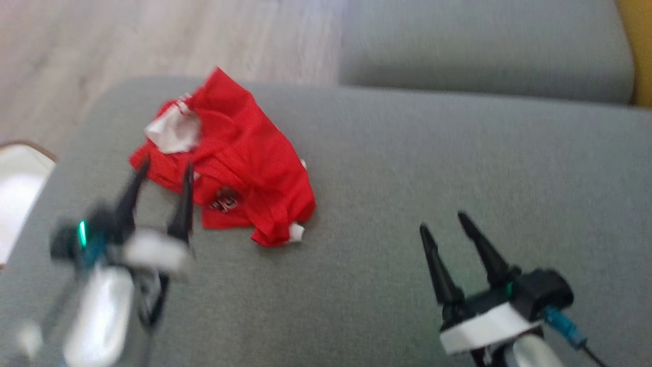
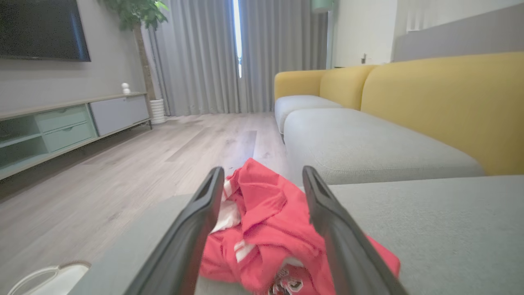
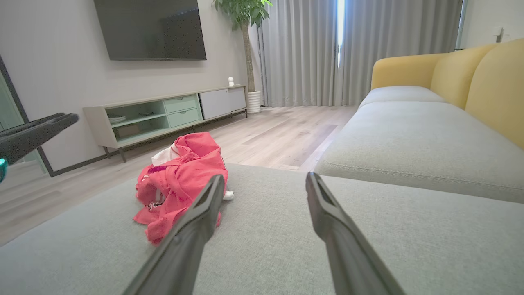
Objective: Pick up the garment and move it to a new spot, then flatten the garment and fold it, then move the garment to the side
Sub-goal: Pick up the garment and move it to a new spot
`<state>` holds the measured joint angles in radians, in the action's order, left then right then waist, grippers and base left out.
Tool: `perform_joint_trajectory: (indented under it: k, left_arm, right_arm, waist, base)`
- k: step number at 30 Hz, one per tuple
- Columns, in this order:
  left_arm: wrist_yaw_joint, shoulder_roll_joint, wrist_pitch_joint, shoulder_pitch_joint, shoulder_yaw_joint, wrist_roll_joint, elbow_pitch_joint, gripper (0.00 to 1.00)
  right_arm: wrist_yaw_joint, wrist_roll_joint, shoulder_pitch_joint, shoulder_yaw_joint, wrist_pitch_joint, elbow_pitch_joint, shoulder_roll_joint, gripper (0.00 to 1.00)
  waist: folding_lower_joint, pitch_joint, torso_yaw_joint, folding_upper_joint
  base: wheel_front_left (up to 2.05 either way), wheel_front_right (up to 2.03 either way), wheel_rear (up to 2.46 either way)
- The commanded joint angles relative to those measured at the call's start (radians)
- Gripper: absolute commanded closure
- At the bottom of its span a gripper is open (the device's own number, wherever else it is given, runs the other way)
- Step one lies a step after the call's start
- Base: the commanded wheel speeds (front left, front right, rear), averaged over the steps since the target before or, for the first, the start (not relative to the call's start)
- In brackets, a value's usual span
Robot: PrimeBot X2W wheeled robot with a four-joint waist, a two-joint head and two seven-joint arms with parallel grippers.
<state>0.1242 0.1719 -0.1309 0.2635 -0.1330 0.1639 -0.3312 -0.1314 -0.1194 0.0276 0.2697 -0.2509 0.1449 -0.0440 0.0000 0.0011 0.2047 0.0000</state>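
A crumpled red garment (image 1: pixel 232 158) with white patches lies on the grey sofa seat (image 1: pixel 407 178), near its far left edge. My left gripper (image 1: pixel 165 171) is open, its fingertips at the garment's near edge. Along its own fingers, the garment (image 2: pixel 266 229) sits between and just beyond the two open fingers (image 2: pixel 192 233), nothing gripped. My right gripper (image 1: pixel 443 221) stands open over bare cushion, well to the right of the garment. From the right wrist, the garment (image 3: pixel 180 180) lies left of my open right gripper (image 3: pixel 265 180).
Wooden floor (image 1: pixel 127 35) lies beyond the seat's far edge. A second grey cushion (image 1: pixel 484 46) with a yellow backrest (image 2: pixel 446 106) is at the back right. A white object (image 1: pixel 18 193) sits off the seat's left side. A TV cabinet (image 3: pixel 163 114) stands by the wall.
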Motion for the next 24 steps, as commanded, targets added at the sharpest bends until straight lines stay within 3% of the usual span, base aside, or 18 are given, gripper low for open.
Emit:
perform_joint_trajectory:
  k: [1, 6, 12, 24]
  left_arm:
    - [0.003, 0.046, 0.046, 0.131, 0.014, 0.011, -0.001, 0.00]
    - [0.006, 0.139, 0.249, 0.381, -0.073, 0.110, -0.159, 0.00]
    - [0.006, 0.225, 0.440, 0.563, -0.131, 0.245, -0.310, 0.00]
    - [-0.003, 0.257, 0.511, 0.678, -0.145, 0.279, -0.510, 0.00]
  right_arm:
    - [0.001, 0.009, -0.077, 0.011, -0.011, -0.045, -0.006, 0.00]
    - [0.001, 0.020, -0.130, -0.004, -0.011, -0.064, -0.006, 0.00]
    - [0.001, 0.008, -0.178, -0.009, -0.011, -0.079, -0.006, 0.00]
    - [0.001, -0.009, -0.204, 0.003, -0.011, -0.083, -0.006, 0.00]
  waist:
    - [0.0000, 0.081, -0.047, 0.0000]
    - [0.0000, 0.181, -0.102, 0.0000]
    - [0.0000, 0.264, -0.164, 0.0000]
    - [0.0000, 0.311, -0.218, 0.0000]
  base:
    - [0.00, 0.00, 0.00]
    - [0.00, 0.00, 0.00]
    - [0.00, 0.00, 0.00]
    - [0.00, 0.00, 0.00]
